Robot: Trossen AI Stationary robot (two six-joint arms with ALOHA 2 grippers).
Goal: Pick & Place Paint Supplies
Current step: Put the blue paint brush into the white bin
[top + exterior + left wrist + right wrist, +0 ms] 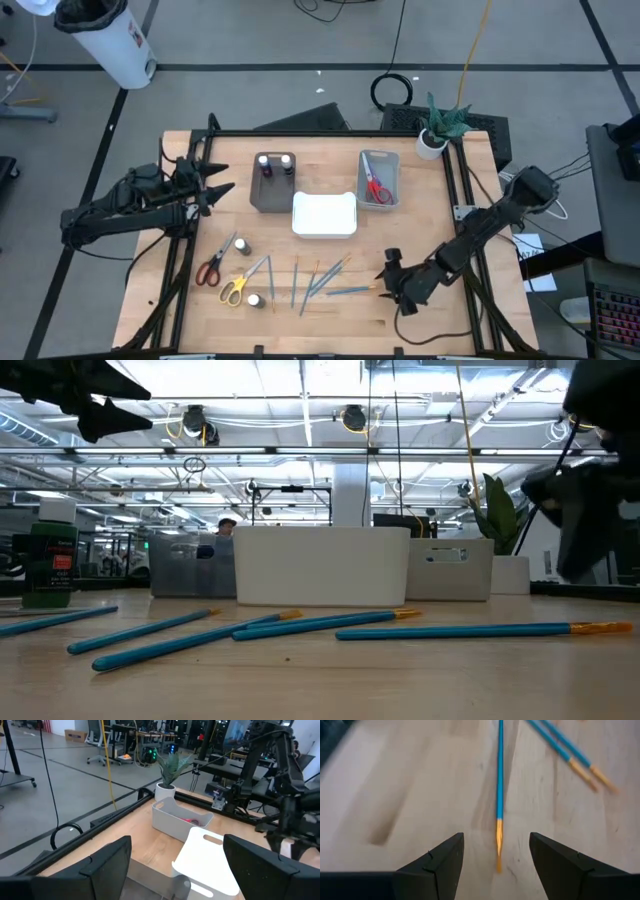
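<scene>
Brushes (318, 280) before white tray (324, 215)

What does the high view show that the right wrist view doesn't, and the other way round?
Only the high view shows the three trays, the scissors, paint bottles and left pincer near the dark tray. Only the right wrist view shows the open right pincer straddling a blue brush's tip. Both show the brushes on the wooden table.
</scene>
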